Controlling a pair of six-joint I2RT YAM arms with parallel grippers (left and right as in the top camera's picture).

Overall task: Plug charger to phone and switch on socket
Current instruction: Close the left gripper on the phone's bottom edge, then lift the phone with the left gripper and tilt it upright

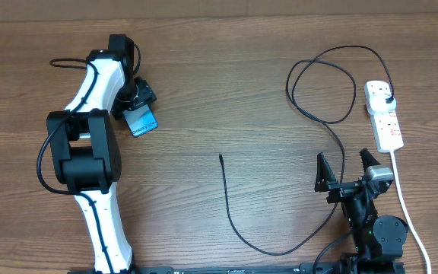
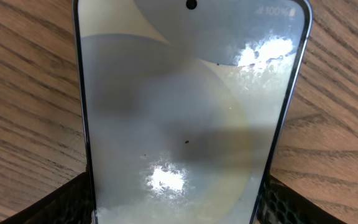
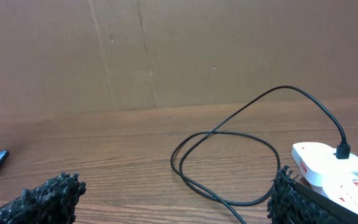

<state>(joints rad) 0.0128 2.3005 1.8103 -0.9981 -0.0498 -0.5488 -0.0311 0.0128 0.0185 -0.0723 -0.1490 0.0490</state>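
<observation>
We take this for a robotics lab bench rather than a home or an office. Two robot arms are mounted at the near edge of a wood-grain table (image 1: 226,84): the left arm (image 1: 90,156) in white and black, the right arm (image 1: 371,224) all black. A plain brown cardboard wall (image 3: 229,50) stands along the table's far edge as a backdrop. Near the right edge lies a white power strip (image 1: 384,114), and the black cable (image 1: 224,186) plugged into it trails loose across the bare tabletop.

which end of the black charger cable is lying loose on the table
The thin connector tip: it lies free on the table, while the black plug at the other end sits in the white power strip.
</observation>
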